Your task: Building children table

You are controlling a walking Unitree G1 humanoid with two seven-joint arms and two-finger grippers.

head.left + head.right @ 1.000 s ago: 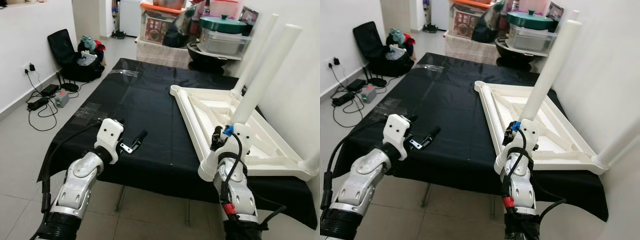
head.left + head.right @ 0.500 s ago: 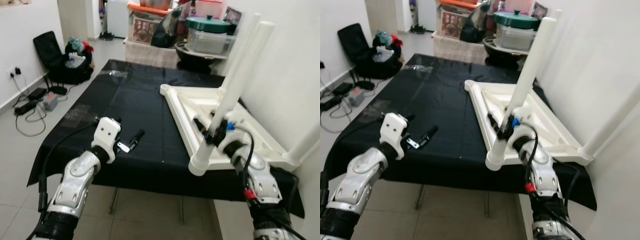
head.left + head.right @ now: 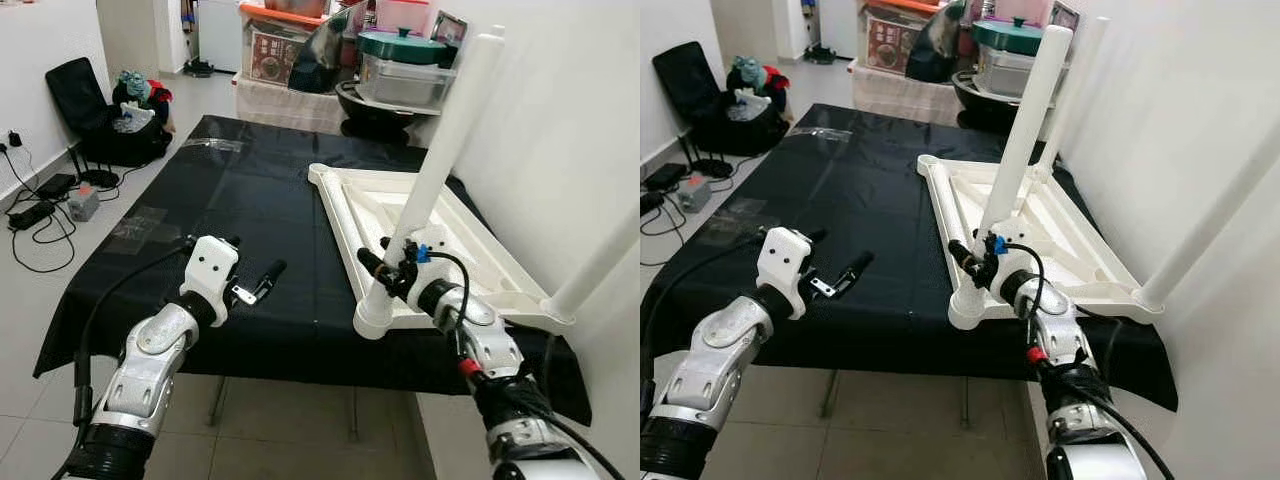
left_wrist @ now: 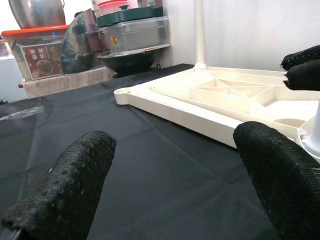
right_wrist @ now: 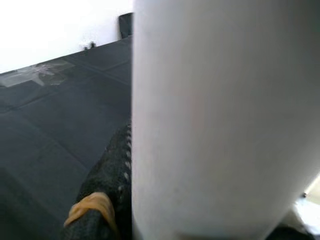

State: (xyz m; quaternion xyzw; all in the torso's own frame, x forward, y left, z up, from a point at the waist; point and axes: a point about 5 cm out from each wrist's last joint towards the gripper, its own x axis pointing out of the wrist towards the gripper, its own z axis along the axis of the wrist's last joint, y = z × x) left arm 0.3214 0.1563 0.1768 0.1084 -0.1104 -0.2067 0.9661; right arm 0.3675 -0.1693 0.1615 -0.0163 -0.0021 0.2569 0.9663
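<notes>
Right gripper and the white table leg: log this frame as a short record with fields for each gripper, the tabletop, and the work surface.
right gripper: jaws shut on the white table leg, low on the leg near its base
white table leg: upright, at the near corner of the tabletop
tabletop: white, upside down, ribs facing up
left gripper: jaws open, over the black cloth, holding nothing
work surface: table with black cloth

Home room, tiled floor (image 3: 40, 290), stacked storage boxes (image 3: 405, 78), cooking pots (image 3: 405, 45)
</notes>
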